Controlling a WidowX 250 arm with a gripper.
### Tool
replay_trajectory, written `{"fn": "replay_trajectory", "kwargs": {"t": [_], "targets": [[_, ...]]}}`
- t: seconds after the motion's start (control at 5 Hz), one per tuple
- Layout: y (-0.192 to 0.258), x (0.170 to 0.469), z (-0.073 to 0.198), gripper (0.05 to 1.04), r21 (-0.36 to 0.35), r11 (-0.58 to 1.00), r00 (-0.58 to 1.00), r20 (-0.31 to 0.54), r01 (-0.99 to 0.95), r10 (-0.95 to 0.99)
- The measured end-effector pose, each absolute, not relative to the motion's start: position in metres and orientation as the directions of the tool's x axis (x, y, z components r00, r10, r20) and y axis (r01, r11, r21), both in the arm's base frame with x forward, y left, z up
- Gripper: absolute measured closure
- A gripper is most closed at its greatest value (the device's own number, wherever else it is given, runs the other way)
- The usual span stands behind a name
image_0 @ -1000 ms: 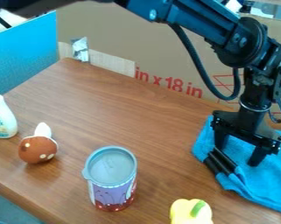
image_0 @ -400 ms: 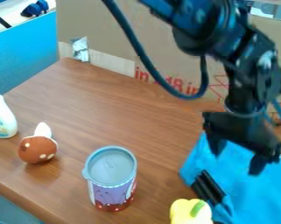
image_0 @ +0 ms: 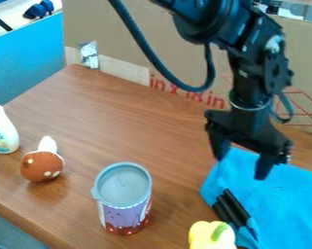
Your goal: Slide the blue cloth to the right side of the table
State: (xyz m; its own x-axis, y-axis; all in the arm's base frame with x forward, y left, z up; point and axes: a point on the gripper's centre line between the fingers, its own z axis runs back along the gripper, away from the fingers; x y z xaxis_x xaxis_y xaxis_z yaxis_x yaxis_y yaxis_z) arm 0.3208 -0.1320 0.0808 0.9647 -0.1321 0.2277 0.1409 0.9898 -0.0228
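A wood-grained surface (image_0: 112, 112) bears a blue cloth (image_0: 285, 199), with the black gripper (image_0: 242, 164) over its far part.
A tan cardboard panel (image_0: 126, 36) stands along the surface's far side, and a bright blue panel (image_0: 25, 61) stands at the far left; the cloth lies rumpled at the right; the gripper points down, its two fingers spread well apart, with nothing between them; a purple-and-red canister (image_0: 124, 211) with a grey top stands upright near the front middle; a white bottle (image_0: 1, 130) stands at the left edge, a brown toy (image_0: 41, 167) with white spots near it; a yellow toy pepper (image_0: 205, 237) with a green stem sits by the cloth's near left side, close to two black rods (image_0: 231, 209) lying side by side at the cloth's left edge.
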Motion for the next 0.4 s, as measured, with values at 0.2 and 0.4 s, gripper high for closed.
{"fn": "replay_trajectory", "kwargs": {"t": [0.2, 0.4], "targets": [[-0.089, 0.304, 0.086, 0.081, 0.057, 0.994, 0.994, 0.055, 0.091, -0.094], [-0.05, 0.3, 0.087, 0.081, 0.13, 0.99, 0.998, -0.021, 0.061, -0.058]]}}
